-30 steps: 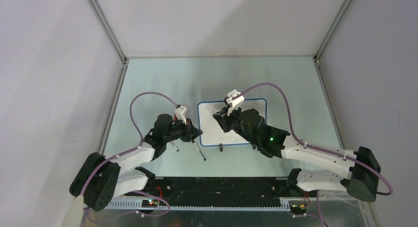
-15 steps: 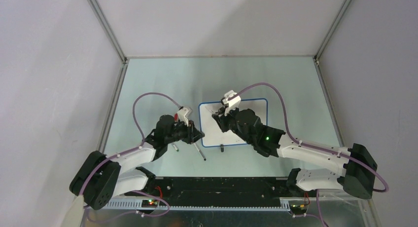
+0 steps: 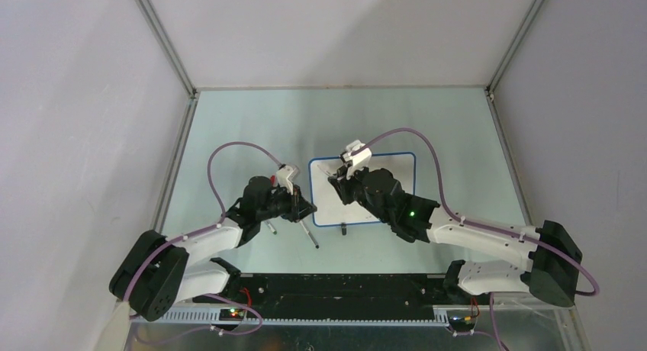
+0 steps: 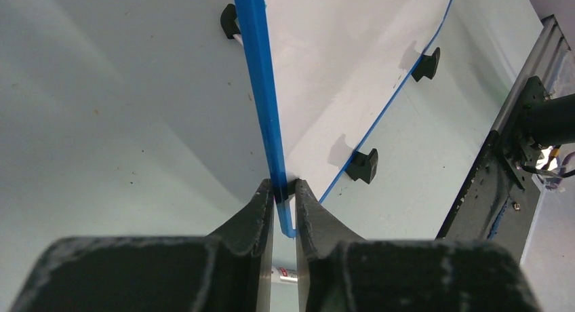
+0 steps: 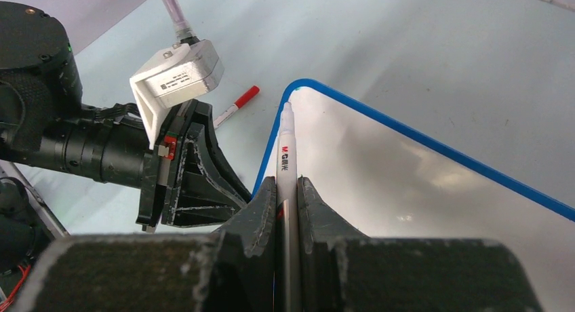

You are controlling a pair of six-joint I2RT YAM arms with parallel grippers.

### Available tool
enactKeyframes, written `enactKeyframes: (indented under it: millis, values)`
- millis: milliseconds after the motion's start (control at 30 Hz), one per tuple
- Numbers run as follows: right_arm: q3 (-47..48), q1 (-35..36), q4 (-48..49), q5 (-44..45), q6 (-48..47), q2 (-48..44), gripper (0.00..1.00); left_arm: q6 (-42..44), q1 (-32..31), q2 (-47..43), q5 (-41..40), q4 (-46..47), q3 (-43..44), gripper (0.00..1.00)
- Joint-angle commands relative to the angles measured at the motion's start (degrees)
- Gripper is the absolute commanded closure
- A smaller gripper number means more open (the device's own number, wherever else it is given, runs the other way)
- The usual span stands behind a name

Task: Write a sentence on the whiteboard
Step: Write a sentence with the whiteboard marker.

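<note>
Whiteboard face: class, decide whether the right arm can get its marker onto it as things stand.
Probably yes. The right hand grips the marker with its end by the whiteboard corner, nothing between them; the left hand pinches only the blue rim, leaving the face free.

Open table (image 3: 305, 122) beyond whiteboard (image 3: 397, 169); L claw (image 3: 308, 208), markers (image 3: 310, 235) at left edge.

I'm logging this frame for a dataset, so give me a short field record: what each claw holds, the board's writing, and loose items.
left claw: shut on the edge of the small glossy white whiteboard with thin blue rim, near a corner
right claw: shut on a slim white marker pen, tip towards the board's rounded corner
writing: no legible words visible
tip contact: cannot tell
loose: red-capped pen on the pale green table
</note>
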Motion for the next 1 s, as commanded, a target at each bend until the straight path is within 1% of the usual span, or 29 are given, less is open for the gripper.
enactKeyframes:
  millis: [0,300,967]
  values:
    - [2.04,0.37,0.8,2.44,0.3,1.25,1.0,2.32,-0.52,-0.39,-0.38,0.45,1.95,0.87]
    - [4.88,0.42,-1.41,2.98,0.72,4.34,1.0,2.35,-0.52,-0.38,-0.7,0.16,1.93,0.85]
    - [7.81,0.15,-3.28,4.09,1.22,7.46,1.0,2.39,-0.49,-0.37,-0.97,0.01,2.06,0.85]
